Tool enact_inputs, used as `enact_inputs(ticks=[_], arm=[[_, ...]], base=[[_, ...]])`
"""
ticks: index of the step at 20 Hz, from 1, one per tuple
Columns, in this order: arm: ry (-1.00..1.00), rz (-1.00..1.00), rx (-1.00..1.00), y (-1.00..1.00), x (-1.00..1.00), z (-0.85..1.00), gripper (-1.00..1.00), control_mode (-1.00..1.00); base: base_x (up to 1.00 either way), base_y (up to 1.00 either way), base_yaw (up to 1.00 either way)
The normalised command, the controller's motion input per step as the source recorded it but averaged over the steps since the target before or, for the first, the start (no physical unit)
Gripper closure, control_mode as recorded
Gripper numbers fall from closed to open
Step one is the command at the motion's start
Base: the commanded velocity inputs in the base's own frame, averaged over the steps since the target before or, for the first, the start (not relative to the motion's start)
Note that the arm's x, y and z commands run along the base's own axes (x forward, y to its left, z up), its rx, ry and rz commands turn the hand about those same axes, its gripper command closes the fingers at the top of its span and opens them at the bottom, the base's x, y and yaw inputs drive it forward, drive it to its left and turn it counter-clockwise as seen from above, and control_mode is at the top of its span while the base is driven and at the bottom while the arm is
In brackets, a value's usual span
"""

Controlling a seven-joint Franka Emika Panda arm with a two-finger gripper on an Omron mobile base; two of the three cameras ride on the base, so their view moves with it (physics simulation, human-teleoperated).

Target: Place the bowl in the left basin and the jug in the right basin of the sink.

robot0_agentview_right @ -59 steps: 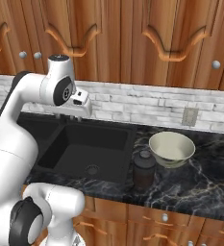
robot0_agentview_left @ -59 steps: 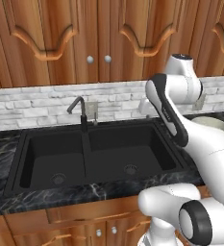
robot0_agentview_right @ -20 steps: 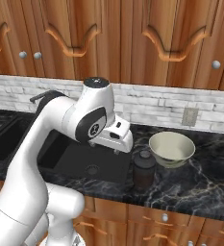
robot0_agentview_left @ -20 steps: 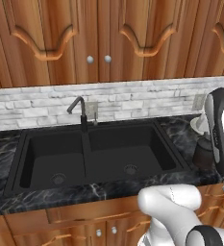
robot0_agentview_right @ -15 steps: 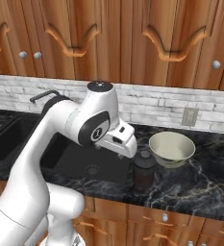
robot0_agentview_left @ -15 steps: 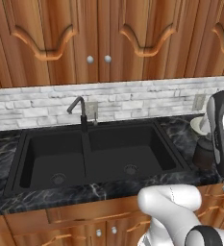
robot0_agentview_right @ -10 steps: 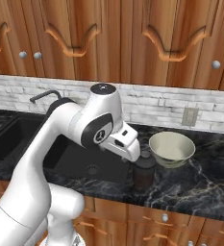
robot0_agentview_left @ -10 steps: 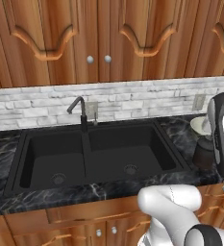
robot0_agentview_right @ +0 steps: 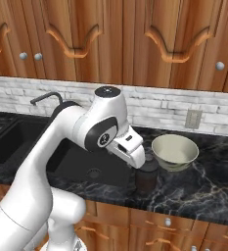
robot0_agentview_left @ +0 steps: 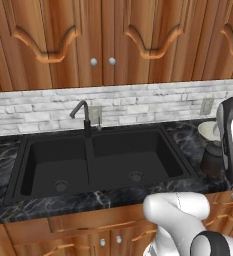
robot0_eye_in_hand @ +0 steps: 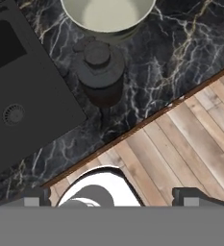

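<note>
The dark brown jug (robot0_agentview_right: 147, 174) is standing upright on the black marbled counter, just beside the cream bowl (robot0_agentview_right: 174, 151), which is sitting open side up. Of the two basins of the black sink (robot0_agentview_left: 100, 161), the right basin is close beside the jug, and only the left basin (robot0_agentview_left: 54, 165) is lying well apart from them.

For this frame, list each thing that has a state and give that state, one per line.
bowl: upright, empty, on the counter to the right of the sink.
jug: upright on the counter, in front of the bowl, not gripped.
gripper: open, holding nothing, above the jug.
left basin: empty.
right basin: empty.
faucet: no water running.
cabinet doors: closed.
</note>
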Motion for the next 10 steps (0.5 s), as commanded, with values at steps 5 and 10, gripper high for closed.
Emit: enact_inputs(ticks=[5, 10], arm=[[0.0, -0.05, 0.0, -0.12, 0.11, -0.09, -1.0, -1.0], [0.0, 0.0, 0.0, -0.06, 0.19, -0.13, -1.0, -1.0]], base=[[0.0, 0.0, 0.0], [0.0, 0.0, 0.0]])
